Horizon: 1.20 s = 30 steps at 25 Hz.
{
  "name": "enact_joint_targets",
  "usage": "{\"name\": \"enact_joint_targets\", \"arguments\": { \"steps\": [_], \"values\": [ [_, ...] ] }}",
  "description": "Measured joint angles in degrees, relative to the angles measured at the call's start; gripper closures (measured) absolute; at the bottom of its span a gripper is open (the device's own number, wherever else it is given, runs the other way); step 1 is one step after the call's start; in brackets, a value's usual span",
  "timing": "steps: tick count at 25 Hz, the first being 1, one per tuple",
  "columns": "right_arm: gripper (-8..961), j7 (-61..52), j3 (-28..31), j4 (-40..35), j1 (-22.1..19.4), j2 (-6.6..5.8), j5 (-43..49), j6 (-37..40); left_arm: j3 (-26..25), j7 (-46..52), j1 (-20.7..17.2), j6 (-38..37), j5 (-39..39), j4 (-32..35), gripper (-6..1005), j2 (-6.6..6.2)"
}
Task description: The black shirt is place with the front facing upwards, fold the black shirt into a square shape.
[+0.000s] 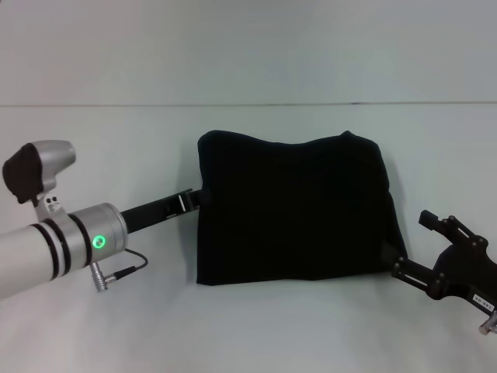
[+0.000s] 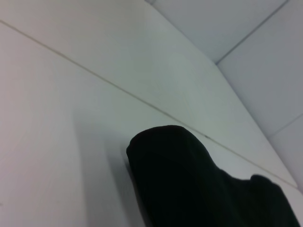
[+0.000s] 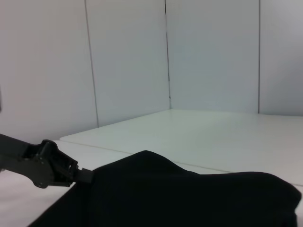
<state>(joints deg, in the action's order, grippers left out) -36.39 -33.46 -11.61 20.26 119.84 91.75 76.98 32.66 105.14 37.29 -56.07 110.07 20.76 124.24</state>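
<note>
The black shirt (image 1: pixel 291 210) lies folded into a rough square in the middle of the white table, plain black side up; no lettering or label shows. My left gripper (image 1: pixel 198 198) reaches in from the left and meets the shirt's left edge near its middle. It also shows in the right wrist view (image 3: pixel 83 175), its tip touching the cloth (image 3: pixel 180 194). My right gripper (image 1: pixel 409 242) is open at the shirt's near right corner, its jaws spread beside the edge. The left wrist view shows a rounded fold of the shirt (image 2: pixel 199 189).
The white table (image 1: pixel 101 326) spreads around the shirt, with a seam line (image 1: pixel 116 105) across the back. White wall panels (image 3: pixel 213 56) stand behind. A cable (image 1: pixel 128 268) hangs under my left wrist.
</note>
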Motion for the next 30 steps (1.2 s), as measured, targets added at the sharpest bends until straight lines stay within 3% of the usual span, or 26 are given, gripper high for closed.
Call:
{"name": "enact_joint_targets", "arguments": {
  "steps": [5,12,16,19,23,30],
  "values": [
    [6,0.00,-0.01,0.04,-0.11,0.04,0.00,-0.04,-0.89,-0.29,-2.22,-3.32,0.27,3.00,969,-0.12],
    [6,0.00,-0.05,0.17,-0.44,0.05,0.15,0.09,-0.70,-3.75,-7.12,-10.43,0.94,10.84,863,-0.21],
    [6,0.07,-0.57,0.27,-0.78,0.02,0.95,1.26,-0.31,-17.15,-10.18,-18.85,1.61,15.96,803,-0.20],
    [6,0.71,-0.74,0.22,-1.36,0.05,2.80,2.06,-0.49,-31.20,-12.44,-25.06,2.79,17.35,618,0.05],
    [6,1.82,-0.74,0.68,-2.11,0.19,3.32,2.41,-0.82,-41.26,-14.53,-30.45,3.42,16.81,421,0.20],
    [6,2.26,-0.73,1.91,-2.41,0.20,3.34,0.92,-0.53,-43.99,-14.53,-28.49,8.52,12.69,175,0.22]
  ]
}}
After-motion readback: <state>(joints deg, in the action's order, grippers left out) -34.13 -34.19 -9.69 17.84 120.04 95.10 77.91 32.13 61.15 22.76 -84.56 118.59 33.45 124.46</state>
